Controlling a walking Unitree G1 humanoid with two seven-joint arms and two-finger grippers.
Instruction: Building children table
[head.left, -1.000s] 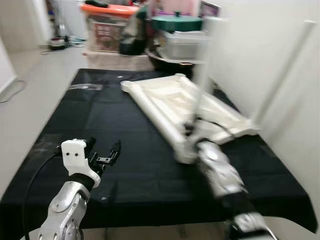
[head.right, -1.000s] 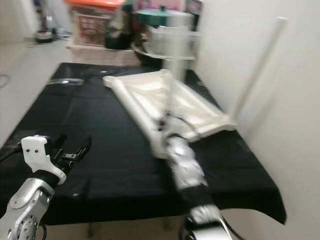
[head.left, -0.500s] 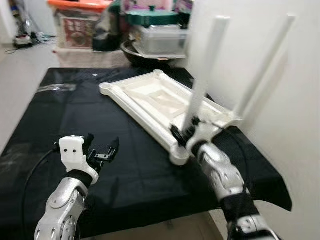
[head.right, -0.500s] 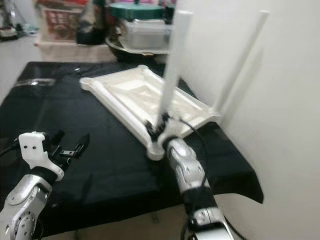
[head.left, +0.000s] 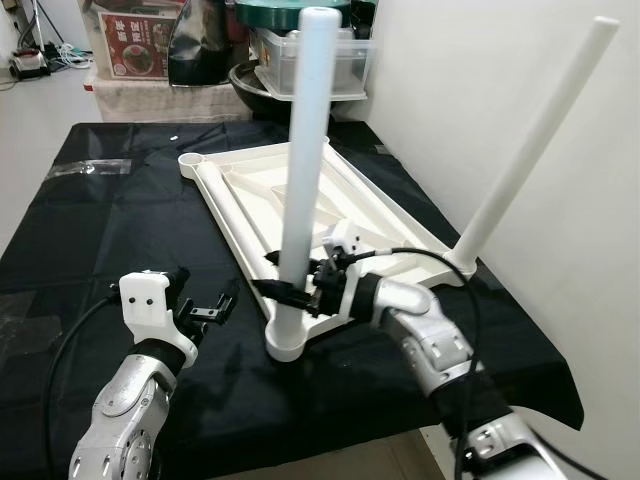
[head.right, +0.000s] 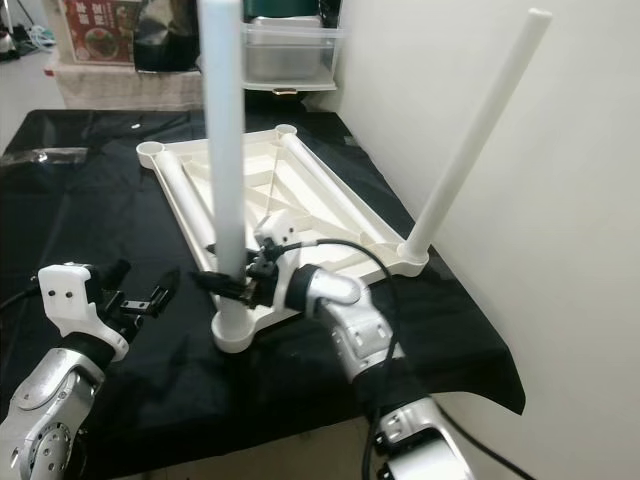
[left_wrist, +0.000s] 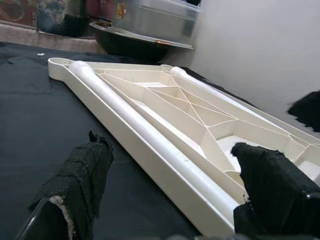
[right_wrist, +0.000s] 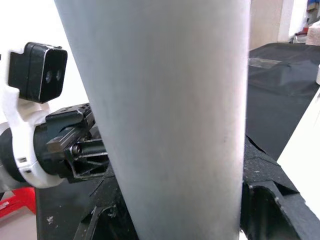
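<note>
A white plastic table top (head.left: 325, 215) lies upside down on the black-covered table (head.left: 110, 230). One white leg (head.left: 305, 170) stands upright in its near corner socket (head.left: 285, 340). My right gripper (head.left: 292, 290) is shut on that leg just above the socket; the leg (right_wrist: 160, 115) shows close up in the right wrist view. A second white leg (head.left: 535, 140) stands in the right corner, leaning toward the wall. Two more legs lie inside the frame (left_wrist: 150, 135). My left gripper (head.left: 208, 305) hovers open to the left of the socket, holding nothing.
A white wall (head.left: 480, 70) runs close along the table's right side. Behind the table stand a clear lidded box (head.left: 345, 60), a dark basin (head.left: 255, 85) and a printed carton (head.left: 135, 45). A strip of clear plastic (head.left: 85, 168) lies at the far left.
The camera turned right and steadied. My right gripper brought the white leg upright in the near corner socket. My left gripper stayed open in place.
</note>
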